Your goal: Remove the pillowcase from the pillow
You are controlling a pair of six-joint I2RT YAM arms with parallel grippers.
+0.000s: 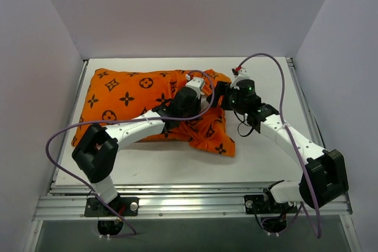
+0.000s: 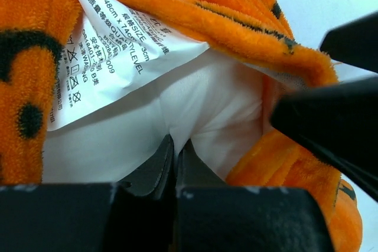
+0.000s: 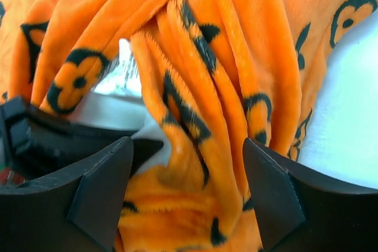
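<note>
**Location.** The pillowcase [image 1: 127, 95] lies on the counter [image 1: 177, 166] at centre-left of the overhead view, with the pillow [image 2: 207, 104] inside it. White cushion shows only at the cover's open end, centre-right of that view, where both arms meet.

**Left hand** [image 2: 175, 146]. The fingers are closed together, pinching a small fold of white pillow fabric just below the printed care label [image 2: 112, 57], inside the mouth of the cover.

**Right hand** [image 3: 186, 187]. The jaws stand well apart, straddling a bunched ridge of orange plush at the cover's mouth. Nothing is clamped.

**Handling (judgement).**
- The cover is light, limp plush. It will likely bunch and drag rather than slide off in one piece, though its pile should grip well.
- The cushion is plump and yielding. Its smooth shell looks slippery, so a thin pinch may pull loose under load.

**Recommended hold.** Take the cover at the gathered hem between the right hand's fingers, in a thick fold of orange cloth only. The pinch on the cushion then serves as the anchor while the two are drawn apart.

**Risk.** Catching white fabric together with orange would lock the layers.
</note>
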